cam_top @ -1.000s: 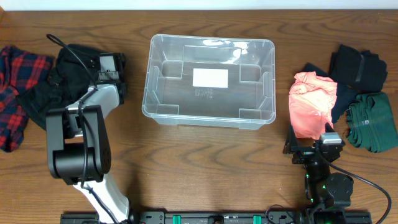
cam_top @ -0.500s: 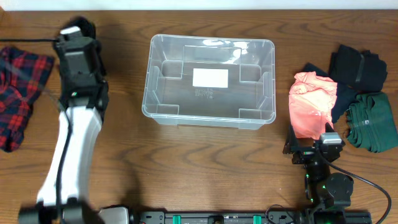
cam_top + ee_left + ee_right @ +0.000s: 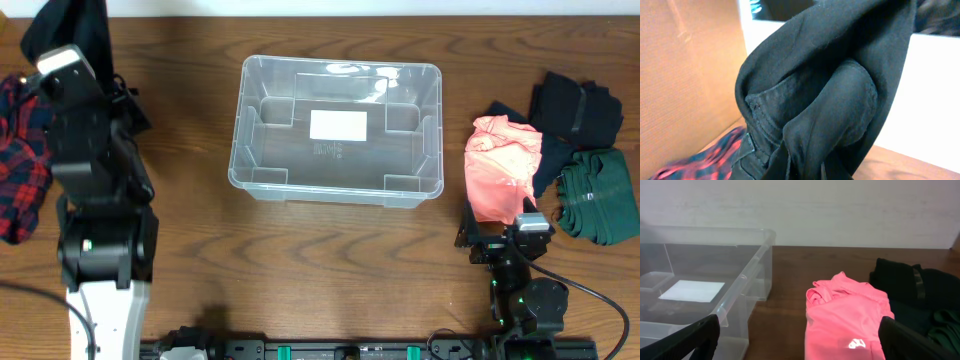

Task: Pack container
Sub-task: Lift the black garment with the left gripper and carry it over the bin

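The container, a clear rectangular bin with a white label on its bottom, stands empty at the table's middle. It also shows at the left of the right wrist view, container. My left gripper is raised high at the far left, shut on a black garment. That black garment sticks up and fills the left wrist view, hiding the fingers. My right gripper rests open near the front right edge, with a pink shirt just ahead of its fingers.
A red plaid cloth lies at the far left, under the raised left arm. At the right lie a pink shirt, a navy piece, a black garment and a green one.
The left arm has swung up from the pile at the far left and lifted the black garment off the table. The right arm has not moved.
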You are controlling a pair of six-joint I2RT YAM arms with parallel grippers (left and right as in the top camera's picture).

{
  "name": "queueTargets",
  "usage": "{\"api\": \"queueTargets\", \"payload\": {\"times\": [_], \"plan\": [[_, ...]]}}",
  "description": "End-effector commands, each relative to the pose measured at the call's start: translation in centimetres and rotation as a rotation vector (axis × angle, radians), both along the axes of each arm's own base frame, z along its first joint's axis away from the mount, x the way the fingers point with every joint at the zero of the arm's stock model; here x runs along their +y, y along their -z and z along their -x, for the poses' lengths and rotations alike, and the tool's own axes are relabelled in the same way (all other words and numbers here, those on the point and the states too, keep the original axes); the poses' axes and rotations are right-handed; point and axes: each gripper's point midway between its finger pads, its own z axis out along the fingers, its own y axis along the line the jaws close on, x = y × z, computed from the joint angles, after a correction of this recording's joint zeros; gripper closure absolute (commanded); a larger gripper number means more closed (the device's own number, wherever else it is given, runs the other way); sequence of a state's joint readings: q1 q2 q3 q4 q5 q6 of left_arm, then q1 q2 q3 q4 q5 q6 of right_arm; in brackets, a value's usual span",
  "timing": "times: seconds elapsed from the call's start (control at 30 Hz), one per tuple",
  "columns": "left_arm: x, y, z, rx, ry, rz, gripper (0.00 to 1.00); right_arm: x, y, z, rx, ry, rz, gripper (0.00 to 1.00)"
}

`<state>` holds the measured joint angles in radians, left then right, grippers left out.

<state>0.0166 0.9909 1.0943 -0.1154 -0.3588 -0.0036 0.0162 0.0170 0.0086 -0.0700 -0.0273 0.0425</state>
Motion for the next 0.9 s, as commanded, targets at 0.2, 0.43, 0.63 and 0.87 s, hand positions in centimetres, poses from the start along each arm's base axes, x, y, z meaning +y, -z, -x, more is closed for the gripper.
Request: {"api": "queueTargets", "payload": {"times": [0.2, 0.43, 0.63, 0.87], "plan": [[-8.7, -5.1, 0.9, -0.156, 0.322, -0.008, 0.94, 0.2, 0.1, 0.0, 0.002, -0.006, -0.012, 0.01], [-14.7, -5.5, 0.3, -0.165, 0.486, -0.12, 0.94, 0.2, 0.1, 0.0, 0.002, -0.006, -0.012, 0.01], [-18.7, -4.4, -0.7, -0.146, 0.579, -0.13, 0.94, 0.2, 0.1, 0.0, 0.002, -0.006, -0.012, 0.01], [-22.5, -1.9, -2.4, -0.091, 0.631, -0.16, 0.94, 0.2, 0.1, 0.0, 0.002, -0.007, -0.012, 0.01]]}}
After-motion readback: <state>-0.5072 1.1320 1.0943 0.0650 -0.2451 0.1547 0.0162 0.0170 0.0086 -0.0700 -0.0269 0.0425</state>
